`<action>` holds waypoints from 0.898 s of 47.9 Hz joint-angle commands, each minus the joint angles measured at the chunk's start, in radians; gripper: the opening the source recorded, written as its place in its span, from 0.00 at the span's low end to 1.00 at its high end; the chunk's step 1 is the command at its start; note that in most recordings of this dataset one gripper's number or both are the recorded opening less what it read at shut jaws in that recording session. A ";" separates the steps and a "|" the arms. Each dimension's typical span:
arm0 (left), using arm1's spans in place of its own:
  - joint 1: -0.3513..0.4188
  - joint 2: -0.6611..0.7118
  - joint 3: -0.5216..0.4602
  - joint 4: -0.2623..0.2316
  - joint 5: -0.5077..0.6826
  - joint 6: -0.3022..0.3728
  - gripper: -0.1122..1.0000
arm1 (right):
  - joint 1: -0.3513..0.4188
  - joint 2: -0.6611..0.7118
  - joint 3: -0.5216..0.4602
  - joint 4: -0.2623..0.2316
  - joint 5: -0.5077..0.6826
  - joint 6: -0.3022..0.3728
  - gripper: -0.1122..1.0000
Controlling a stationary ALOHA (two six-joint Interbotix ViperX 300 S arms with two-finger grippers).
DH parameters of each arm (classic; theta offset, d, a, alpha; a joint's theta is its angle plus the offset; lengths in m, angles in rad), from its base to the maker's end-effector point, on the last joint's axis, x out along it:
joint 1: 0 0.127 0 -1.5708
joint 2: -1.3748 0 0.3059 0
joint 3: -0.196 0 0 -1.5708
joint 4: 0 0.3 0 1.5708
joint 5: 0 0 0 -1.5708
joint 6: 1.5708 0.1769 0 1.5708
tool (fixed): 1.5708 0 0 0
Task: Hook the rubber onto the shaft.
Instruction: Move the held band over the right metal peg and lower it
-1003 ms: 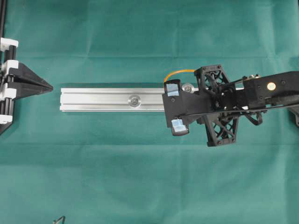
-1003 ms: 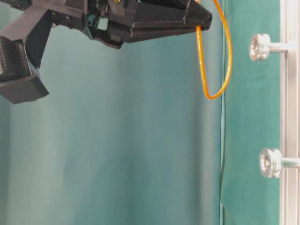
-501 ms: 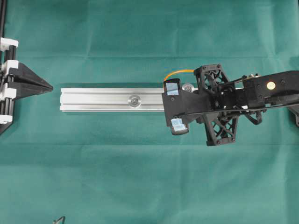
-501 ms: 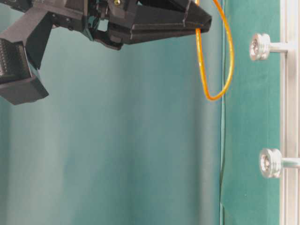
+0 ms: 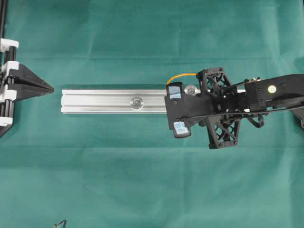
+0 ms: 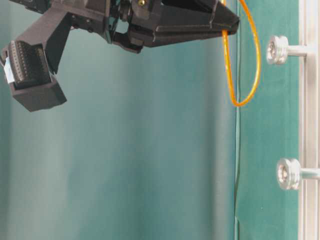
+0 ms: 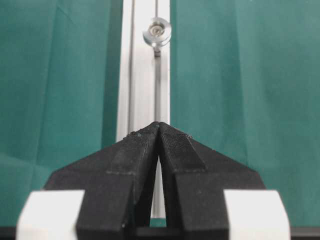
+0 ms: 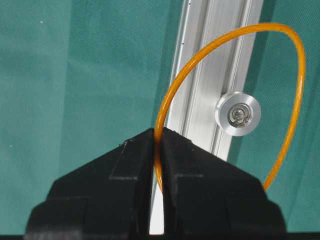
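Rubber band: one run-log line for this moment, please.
right pincer: shut on rubber band | band: open loop framing shaft, not hooked | left pincer: shut, empty, at rail end

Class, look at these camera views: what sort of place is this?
Probably a robotics lab test bench: a green cloth covers the table, a silver rail lies on it, and two black robot grippers work there.

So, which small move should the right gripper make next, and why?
Probably ease the right gripper toward the rail so the loop drops over the nearer shaft. It is shut on the rubber, whose loop frames the shaft in the wrist view, but the table-level view shows it short of the shaft's head.
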State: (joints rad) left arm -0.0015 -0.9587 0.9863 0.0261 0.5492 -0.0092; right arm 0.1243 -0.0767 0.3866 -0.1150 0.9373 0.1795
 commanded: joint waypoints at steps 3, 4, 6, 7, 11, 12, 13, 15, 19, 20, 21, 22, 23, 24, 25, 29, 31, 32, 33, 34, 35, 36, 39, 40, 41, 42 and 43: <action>-0.002 0.008 -0.029 0.003 -0.005 0.002 0.10 | 0.000 -0.014 -0.011 -0.002 -0.006 0.002 0.16; -0.002 0.008 -0.031 0.003 -0.005 0.002 0.10 | 0.000 -0.012 -0.011 -0.002 -0.006 0.002 0.16; -0.002 0.008 -0.029 0.003 -0.005 0.002 0.10 | 0.000 -0.012 -0.011 -0.002 -0.006 0.002 0.16; -0.002 0.008 -0.031 0.002 -0.005 0.002 0.10 | 0.000 -0.012 -0.011 -0.002 -0.008 0.002 0.16; -0.002 0.008 -0.029 0.003 -0.005 0.002 0.10 | 0.000 -0.014 -0.011 -0.002 -0.008 0.002 0.16; -0.002 0.008 -0.031 0.002 -0.005 0.002 0.10 | 0.000 -0.012 -0.011 -0.002 -0.006 0.002 0.16; -0.002 0.008 -0.031 0.003 -0.005 0.002 0.10 | 0.000 -0.014 -0.011 -0.002 -0.006 0.002 0.16; -0.002 0.008 -0.029 0.003 -0.005 0.002 0.10 | 0.000 -0.012 -0.011 0.000 -0.006 0.002 0.16; -0.002 0.008 -0.031 0.003 -0.005 0.002 0.10 | 0.002 -0.012 -0.011 0.003 -0.009 0.003 0.16; -0.002 0.008 -0.031 0.003 -0.005 0.002 0.10 | 0.002 -0.014 -0.011 0.005 -0.009 0.003 0.16; -0.002 0.008 -0.031 0.003 -0.005 0.002 0.10 | 0.003 -0.012 -0.011 0.005 -0.009 0.003 0.16; -0.002 0.008 -0.029 0.003 -0.005 0.002 0.10 | 0.002 -0.012 -0.011 0.005 -0.011 0.003 0.16; -0.002 0.008 -0.029 0.003 -0.005 0.002 0.10 | 0.003 -0.012 -0.011 0.006 -0.012 0.003 0.16; -0.002 0.008 -0.031 0.003 -0.005 0.002 0.10 | 0.003 -0.012 -0.011 0.006 -0.015 0.003 0.16; -0.002 0.008 -0.031 0.003 -0.005 0.002 0.10 | 0.005 -0.012 -0.011 0.006 -0.017 0.003 0.16; -0.002 0.008 -0.029 0.003 -0.005 0.002 0.10 | 0.009 -0.012 -0.011 0.009 -0.023 0.005 0.16; -0.002 0.008 -0.029 0.003 -0.005 0.002 0.10 | 0.011 -0.012 -0.011 0.009 -0.025 0.006 0.16; -0.002 0.008 -0.031 0.003 -0.005 0.002 0.10 | 0.012 -0.012 -0.011 0.011 -0.025 0.006 0.16; -0.002 0.008 -0.031 0.003 -0.005 0.002 0.10 | 0.014 -0.011 -0.011 0.011 -0.025 0.006 0.16; -0.002 0.008 -0.029 0.003 -0.005 0.002 0.10 | 0.014 -0.011 -0.011 0.012 -0.025 0.006 0.16; -0.002 0.008 -0.031 0.003 -0.005 0.002 0.10 | 0.015 -0.011 -0.011 0.012 -0.025 0.006 0.16; -0.002 0.008 -0.031 0.003 -0.005 0.002 0.10 | 0.017 -0.011 -0.011 0.012 -0.025 0.006 0.16; -0.002 0.008 -0.031 0.002 -0.005 0.002 0.10 | 0.020 -0.009 -0.011 0.015 -0.026 0.006 0.16; -0.002 0.008 -0.031 0.003 -0.005 0.002 0.10 | 0.021 -0.008 -0.011 0.015 -0.025 0.006 0.16; -0.002 0.008 -0.029 0.003 -0.005 0.002 0.10 | 0.023 -0.008 -0.011 0.015 -0.026 0.006 0.16; -0.002 0.008 -0.029 0.003 -0.005 0.002 0.10 | 0.025 -0.006 -0.011 0.015 -0.026 0.006 0.16; -0.002 0.008 -0.029 0.003 -0.005 0.002 0.10 | 0.025 -0.006 -0.011 0.015 -0.026 0.006 0.16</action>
State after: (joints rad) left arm -0.0015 -0.9587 0.9863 0.0261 0.5492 -0.0092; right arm 0.1427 -0.0736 0.3866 -0.1012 0.9189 0.1841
